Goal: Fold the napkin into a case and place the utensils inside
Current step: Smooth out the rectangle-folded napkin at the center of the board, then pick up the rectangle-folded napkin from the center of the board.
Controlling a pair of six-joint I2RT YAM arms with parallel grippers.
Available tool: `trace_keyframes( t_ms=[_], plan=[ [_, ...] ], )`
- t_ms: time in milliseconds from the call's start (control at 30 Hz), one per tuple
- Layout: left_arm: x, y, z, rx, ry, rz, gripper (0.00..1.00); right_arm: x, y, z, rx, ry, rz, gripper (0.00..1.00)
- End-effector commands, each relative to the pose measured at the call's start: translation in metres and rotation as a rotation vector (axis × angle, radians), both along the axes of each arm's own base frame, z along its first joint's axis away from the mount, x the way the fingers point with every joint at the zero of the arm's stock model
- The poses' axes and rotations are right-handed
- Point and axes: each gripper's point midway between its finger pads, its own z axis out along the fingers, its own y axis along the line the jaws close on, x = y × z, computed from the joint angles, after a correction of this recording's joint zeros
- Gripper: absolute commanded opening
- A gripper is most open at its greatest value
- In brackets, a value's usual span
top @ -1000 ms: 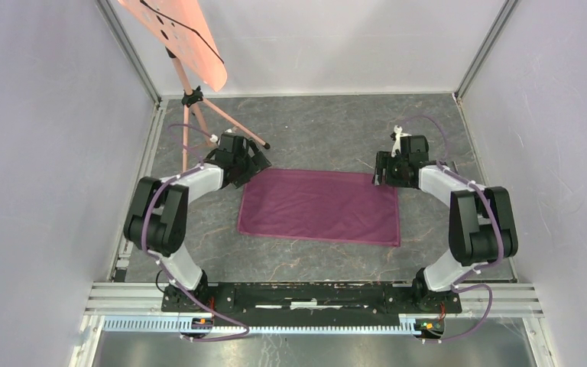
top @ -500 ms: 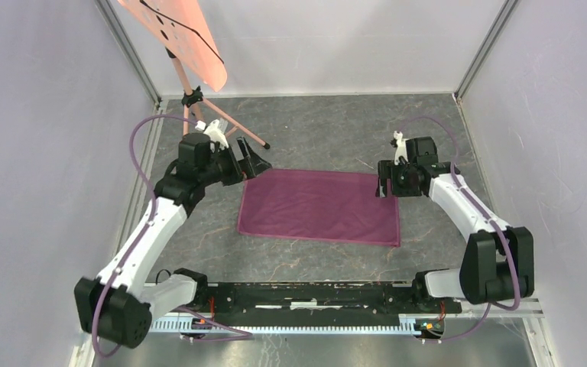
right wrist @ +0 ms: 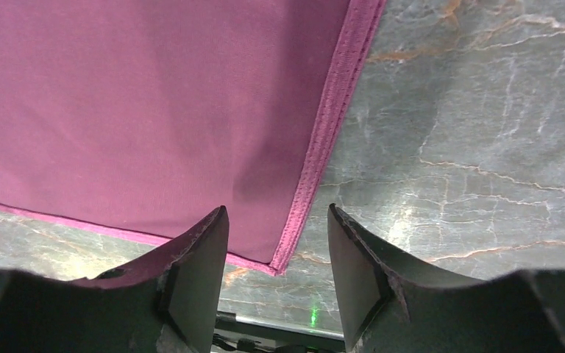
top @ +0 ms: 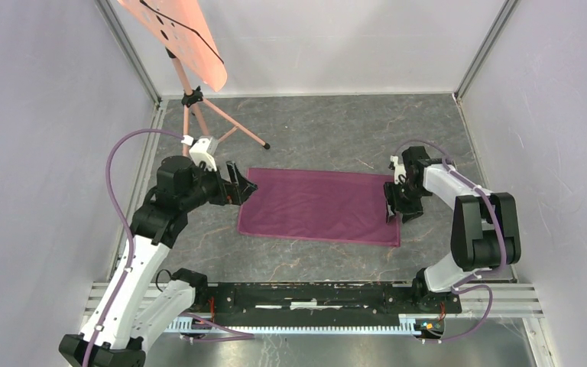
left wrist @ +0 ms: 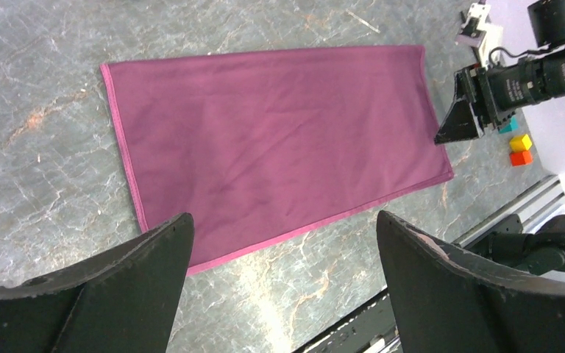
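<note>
Looking from above, the napkin (top: 319, 206) lies spread flat on the table (top: 336, 122), one full rectangle with no fold in it. The left gripper (top: 246, 187) hovers at its left edge, and the right gripper (top: 392, 210) sits low at the right edge, near the front corner. From the left wrist, the left jaws stand wide apart above the cloth, holding nothing; three small cubes (left wrist: 519, 143) sit off the napkin, beyond the right arm. From the right wrist, the jaws are partly open, straddling the hem by the corner, not yet pinching it. No utensils show anywhere. Folding looks unstarted, so the case and the loading are all left to do.
</note>
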Motion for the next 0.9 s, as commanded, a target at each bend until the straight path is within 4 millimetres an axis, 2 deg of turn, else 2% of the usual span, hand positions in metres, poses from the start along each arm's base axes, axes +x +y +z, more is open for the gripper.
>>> trace_keyframes(
  t_ms=[0,467,867],
  plan=[
    [0.0,0.004,-0.012,0.067,-0.029,-0.022,1.0,0.011,-0.01,0.006,-0.062,-0.009,0.008,0.58],
    [-0.005,-0.001,-0.016,0.086,-0.034,-0.052,1.0,0.037,-0.001,0.003,-0.074,-0.027,0.011,0.56],
    [-0.005,0.0,-0.018,0.094,-0.031,-0.049,1.0,0.024,-0.003,-0.027,-0.089,0.015,0.018,0.52]
  ],
)
